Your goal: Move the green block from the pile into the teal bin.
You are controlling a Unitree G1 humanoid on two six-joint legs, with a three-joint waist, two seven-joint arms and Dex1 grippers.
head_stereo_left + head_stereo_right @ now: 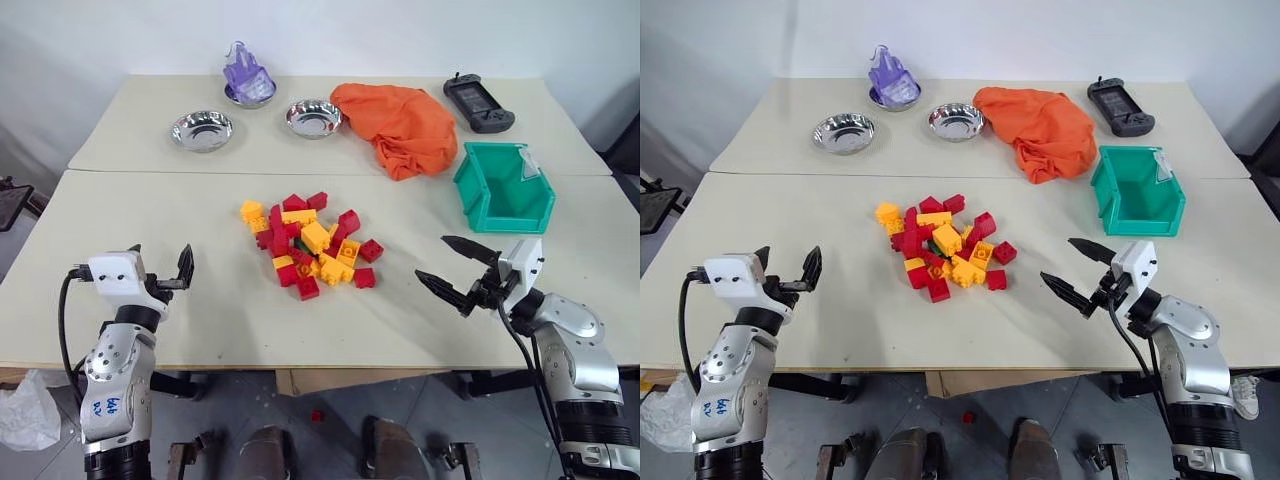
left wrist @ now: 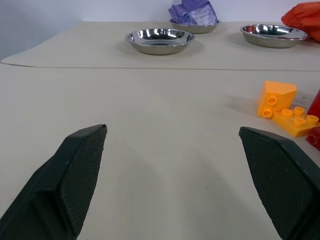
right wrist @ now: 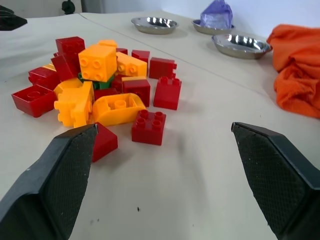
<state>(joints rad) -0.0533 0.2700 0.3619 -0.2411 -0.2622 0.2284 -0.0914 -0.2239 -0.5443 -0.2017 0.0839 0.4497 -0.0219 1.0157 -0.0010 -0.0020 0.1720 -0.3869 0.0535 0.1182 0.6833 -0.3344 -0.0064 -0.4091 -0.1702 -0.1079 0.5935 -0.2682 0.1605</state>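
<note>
Nothing done yet: green block buried in the pile mid-worktop, barely peeking under yellow bricks; teal bin empty; left gripper and right gripper both fingers wide, holding nothing.

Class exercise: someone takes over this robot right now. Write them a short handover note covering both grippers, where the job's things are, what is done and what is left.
Left gripper: open, empty, over bare table left of the pile.
Right gripper: open, empty, right of the pile, in front of the teal bin.
Green block: buried mid-pile under red and yellow bricks, only an edge showing.
Done: nothing; no green block visible in the bin.
Left: dig out the green block, grasp it, drop it in the bin.
</note>
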